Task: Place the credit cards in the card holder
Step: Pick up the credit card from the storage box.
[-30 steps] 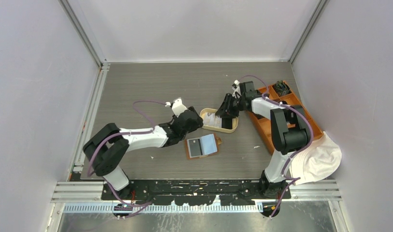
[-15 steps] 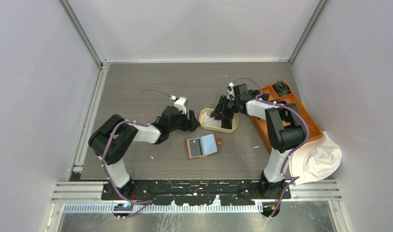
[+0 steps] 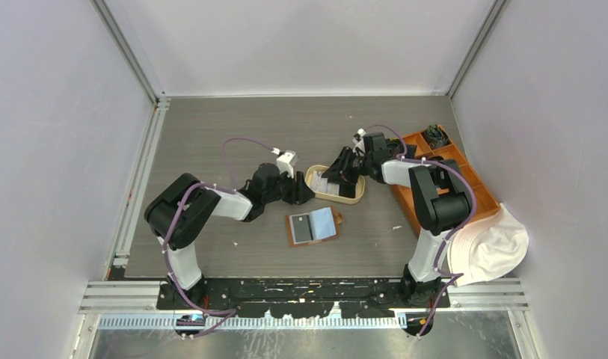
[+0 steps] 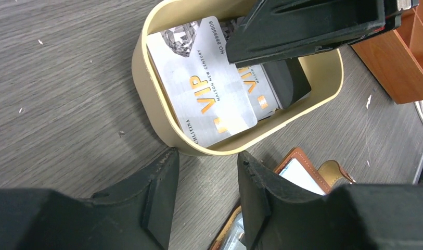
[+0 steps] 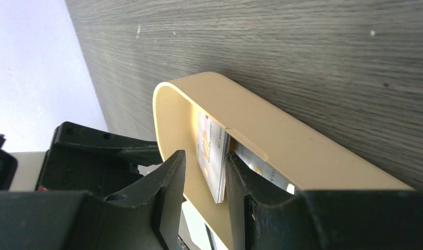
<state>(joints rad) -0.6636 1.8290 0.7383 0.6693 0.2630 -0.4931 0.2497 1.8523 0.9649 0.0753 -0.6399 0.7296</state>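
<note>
So the credit cards [image 4: 204, 88] are sitting in the cream oval tray [image 4: 146, 94], about mid-table and a bit toward the right edge. The top one is a white/silver "VIP" card with orange lettering and a diamond print, and there's at least one more like it underneath. They lie across the tray's long axis, propped at a slant against its wall rather than flat.

The right gripper [image 5: 205, 161] is clearly the nearer one. It reaches in over the tray's right end with its jaws parted and straddling the edge of a card. One finger looks right against the card and the other has a visible gap, so I wouldn't call it clamped yet. My guess is it only needs to pinch that edge and lift.

The left gripper [image 4: 206, 156] sits low on the table just outside the tray's left, near-side rim. Its jaws are apart with nothing between them, pointing at the tray wall.

The brown leather card holder [image 3: 312, 226] lies open between the tray and the near edge, close to both arms. A grey-blue card is showing on its inside.
</note>
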